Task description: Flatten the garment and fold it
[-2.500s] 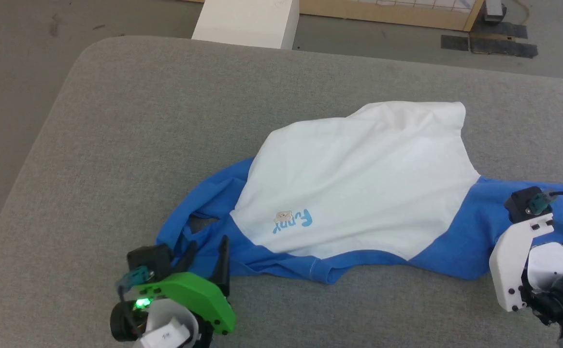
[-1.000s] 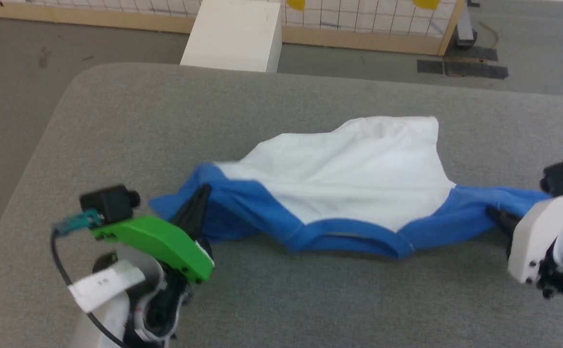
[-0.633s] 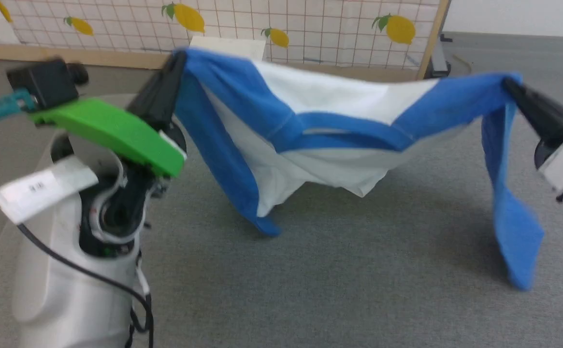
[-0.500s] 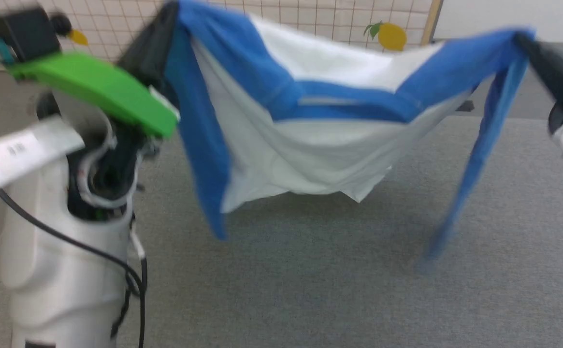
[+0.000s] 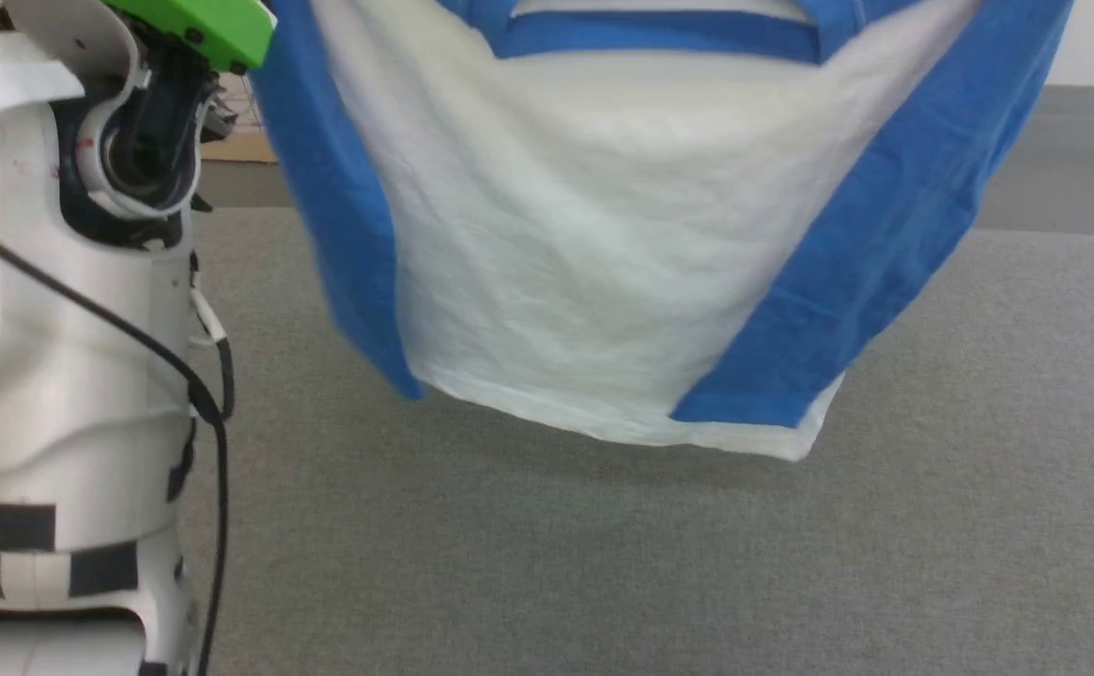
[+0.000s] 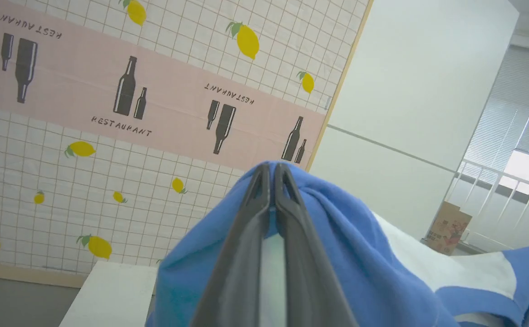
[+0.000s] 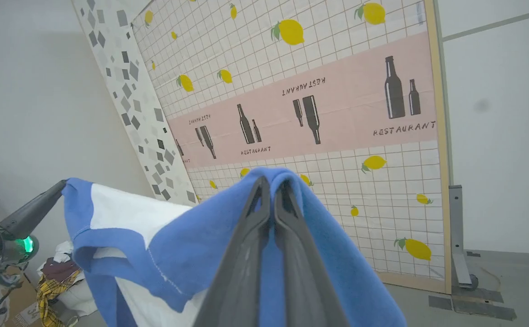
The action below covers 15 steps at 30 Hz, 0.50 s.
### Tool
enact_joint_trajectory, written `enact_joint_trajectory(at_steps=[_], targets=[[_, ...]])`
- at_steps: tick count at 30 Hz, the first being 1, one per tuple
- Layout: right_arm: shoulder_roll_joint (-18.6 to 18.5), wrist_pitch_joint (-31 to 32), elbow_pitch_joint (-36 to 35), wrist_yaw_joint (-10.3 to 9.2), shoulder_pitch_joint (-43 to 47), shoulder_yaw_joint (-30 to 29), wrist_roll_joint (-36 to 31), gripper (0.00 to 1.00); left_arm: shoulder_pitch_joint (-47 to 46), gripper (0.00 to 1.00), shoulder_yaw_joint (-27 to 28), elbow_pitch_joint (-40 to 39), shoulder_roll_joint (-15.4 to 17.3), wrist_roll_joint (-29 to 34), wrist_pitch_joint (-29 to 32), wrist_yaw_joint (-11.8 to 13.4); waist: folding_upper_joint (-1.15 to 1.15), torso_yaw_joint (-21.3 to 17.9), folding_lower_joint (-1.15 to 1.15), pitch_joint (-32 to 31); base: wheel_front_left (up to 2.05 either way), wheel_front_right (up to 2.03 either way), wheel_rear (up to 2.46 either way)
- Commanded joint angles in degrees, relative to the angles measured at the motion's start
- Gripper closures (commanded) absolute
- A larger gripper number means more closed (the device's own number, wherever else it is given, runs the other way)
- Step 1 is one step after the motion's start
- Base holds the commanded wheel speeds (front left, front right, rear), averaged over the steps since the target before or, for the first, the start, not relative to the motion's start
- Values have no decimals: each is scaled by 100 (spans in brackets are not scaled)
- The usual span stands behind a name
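The shirt (image 5: 565,235), white with blue sleeves and a blue neckband, hangs in the air above the grey table (image 5: 603,563), stretched wide between the two grippers. Its lower hem is clear of the table top, with a soft shadow beneath it, and a blue sleeve drapes down each side. The left gripper (image 6: 272,169) has its two dark fingers pressed together on a fold of blue cloth near one sleeve top. The right gripper (image 7: 271,180) is clamped the same way on blue cloth at the other side. In the head view the white left arm (image 5: 58,310) stands tall at the left, with a black cable (image 5: 133,347) running down it. Behind is a gridded wall panel (image 6: 110,150) printed with lemons and bottles.
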Motion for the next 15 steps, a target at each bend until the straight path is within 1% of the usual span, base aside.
enact_joint_trajectory(at_steps=[1,3,5,8,12,15], targets=[[21,50,80,-8,-164,-27,-96,100,-173,100,-14,129,52,44,18,-28,0,-13,0,134,0,0,0],[3,134,200,-8,-394,-26,-211,100,-372,100,-51,368,81,86,55,-30,0,-29,0,339,0,0,0],[-70,174,321,-8,-630,53,-340,100,-572,100,-58,584,16,63,43,-12,0,-51,0,571,0,0,0],[-191,203,537,-8,-1104,209,-523,100,-966,100,-89,885,7,155,-37,16,0,-135,0,1075,0,0,0],[-277,-96,996,-8,-1906,470,-902,100,-1627,100,-167,1311,57,414,-225,90,0,-326,0,1753,0,0,0],[-251,-387,1430,-8,-2538,669,-1156,100,-2174,100,-162,1562,118,589,-390,191,0,-489,0,2196,0,0,0]])
